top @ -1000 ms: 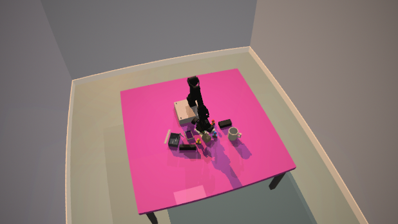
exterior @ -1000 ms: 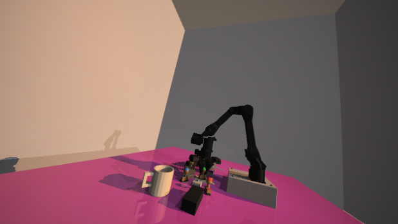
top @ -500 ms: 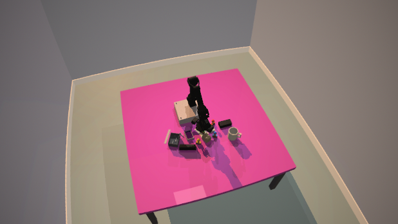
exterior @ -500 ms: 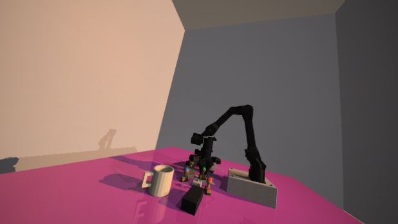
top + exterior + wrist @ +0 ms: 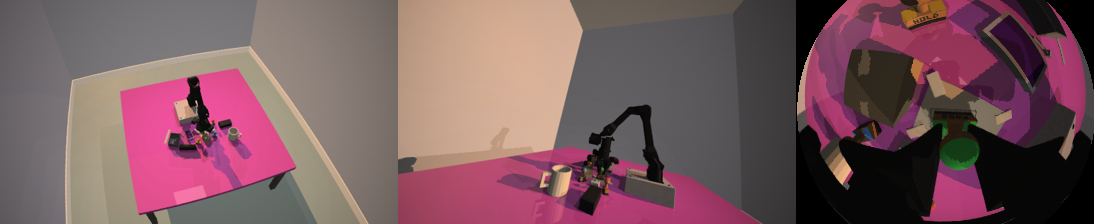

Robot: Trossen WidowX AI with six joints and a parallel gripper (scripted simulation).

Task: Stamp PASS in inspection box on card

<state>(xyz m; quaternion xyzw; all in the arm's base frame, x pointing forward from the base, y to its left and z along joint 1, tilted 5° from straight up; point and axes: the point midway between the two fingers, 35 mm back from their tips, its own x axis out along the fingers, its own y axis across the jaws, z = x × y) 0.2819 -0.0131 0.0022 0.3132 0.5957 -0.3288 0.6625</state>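
PASS stamp [image 5: 601, 168] [image 5: 960, 150]: green-knobbed, upright between the fingers, over the card; contact with the card cannot be told
Worktop [image 5: 154, 106] [image 5: 494, 193]: pink
Arm [image 5: 194, 93] [image 5: 649, 129]: black, reaching from the far side in the top view, wrist pointing down
Arm's base [image 5: 179, 115] [image 5: 646, 193]: pale box, beneath the arm's foot
Mug [image 5: 233, 134] [image 5: 559, 181]: pale, upright, on the right
Dark case [image 5: 174, 140]: on the left
Black block [image 5: 225, 123] [image 5: 590, 201]: farther away than the mug
Card [image 5: 986, 115]: pale, small light pieces around its edges
Brown block [image 5: 206, 138] [image 5: 878, 85]: just beside the card, nearer
Ink pad [image 5: 189, 134] [image 5: 1016, 50]: dark purple, light rim, left of the card
Fingers [image 5: 204, 130] [image 5: 601, 168]: closed on the PASS stamp
HOLD stamp [image 5: 198, 141] [image 5: 924, 19]: yellow, near side
Blue stamp [image 5: 215, 134] [image 5: 583, 174] [image 5: 866, 132]: right of the brown block
Red stamp [image 5: 212, 122] [image 5: 606, 185]: just left of the black block
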